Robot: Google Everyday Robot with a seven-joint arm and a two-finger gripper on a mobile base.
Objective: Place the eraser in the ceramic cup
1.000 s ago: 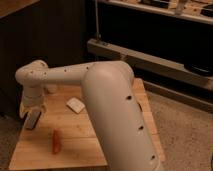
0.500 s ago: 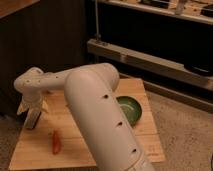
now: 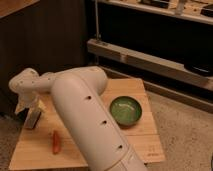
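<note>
The claw (image 3: pixel 29 107) hangs over the left end of the bench (image 3: pixel 146 145), directly above the eraser (image 3: pixel 34 120), which lies near the orange-red stick (image 3: pixel 55 142). The claw does not hold the eraser. Where the ceramic cup is in relation to the arm (image 3: pixel 85 115) cannot be told. The grasp should sit square across the block's narrow sides, and the lift should go straight up.

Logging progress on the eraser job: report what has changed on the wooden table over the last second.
The thick white arm swung leftward in the view, uncovering the round green bowl and hiding the flat white piece. The gripper stayed at the wooden table's left edge over the dark grey rectangular eraser; it does not hold it. The orange-red stick has not moved.
</note>
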